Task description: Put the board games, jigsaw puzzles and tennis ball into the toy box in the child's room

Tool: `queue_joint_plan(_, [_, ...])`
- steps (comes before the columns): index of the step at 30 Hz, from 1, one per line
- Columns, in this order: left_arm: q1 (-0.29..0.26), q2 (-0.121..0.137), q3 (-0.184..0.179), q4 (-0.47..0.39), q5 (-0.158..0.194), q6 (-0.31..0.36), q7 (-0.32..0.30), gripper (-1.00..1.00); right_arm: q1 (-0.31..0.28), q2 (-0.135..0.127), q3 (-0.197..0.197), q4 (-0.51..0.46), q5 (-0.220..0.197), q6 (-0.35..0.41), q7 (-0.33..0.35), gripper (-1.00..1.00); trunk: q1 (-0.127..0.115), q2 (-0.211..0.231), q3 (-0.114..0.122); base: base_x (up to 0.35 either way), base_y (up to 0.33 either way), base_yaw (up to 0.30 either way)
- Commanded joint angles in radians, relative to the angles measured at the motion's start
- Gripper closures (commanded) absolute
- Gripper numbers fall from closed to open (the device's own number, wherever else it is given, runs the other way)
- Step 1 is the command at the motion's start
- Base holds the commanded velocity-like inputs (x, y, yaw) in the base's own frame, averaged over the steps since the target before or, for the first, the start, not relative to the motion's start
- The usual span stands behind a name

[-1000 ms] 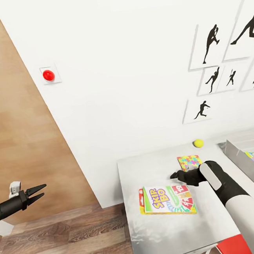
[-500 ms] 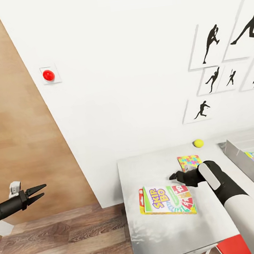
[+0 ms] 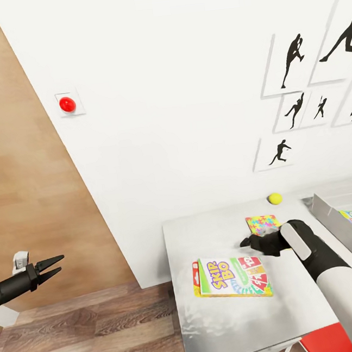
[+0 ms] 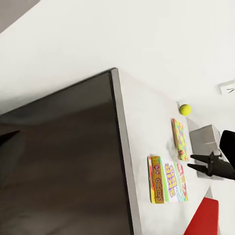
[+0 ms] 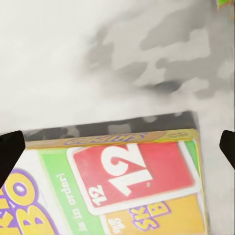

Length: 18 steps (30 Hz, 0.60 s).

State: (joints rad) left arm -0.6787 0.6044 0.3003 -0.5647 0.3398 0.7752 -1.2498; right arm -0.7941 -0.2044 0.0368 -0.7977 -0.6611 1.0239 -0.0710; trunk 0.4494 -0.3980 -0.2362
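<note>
Here, our right gripper had shifted slightly toward the toy box, fingers spread wide above the board game lying flat on the table. Left gripper idled, parted. Grasp pending; 1 puzzle and the ball waited.

I am seeing one board game, one jigsaw puzzle and one tennis ball lying on one table. One toy box is sitting there. Six silhouette pictures are hanging near one red button.
</note>
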Motion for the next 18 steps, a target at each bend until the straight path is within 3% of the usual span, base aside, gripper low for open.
queue_joint_plan(1, [-0.001,0.000,0.000,0.000,0.002,0.009,-0.002,-1.00,-0.001,-0.005,0.004,-0.001,-0.009,0.002,-0.007,-1.00,0.001,-0.002,-0.002,0.000,0.000,0.000])
queue_joint_plan(8, [-0.001,0.000,0.000,0.000,0.003,0.009,-0.002,-1.00,-0.002,-0.015,0.004,0.000,-0.010,0.002,-0.007,-1.00,0.001,-0.002,-0.002,0.000,-0.031,0.000])
queue_joint_plan(18, [-0.001,0.000,0.000,0.000,0.002,0.009,-0.002,-1.00,-0.002,-0.011,0.005,0.011,-0.011,0.002,-0.007,-1.00,0.001,-0.002,-0.002,0.000,-0.085,0.000])
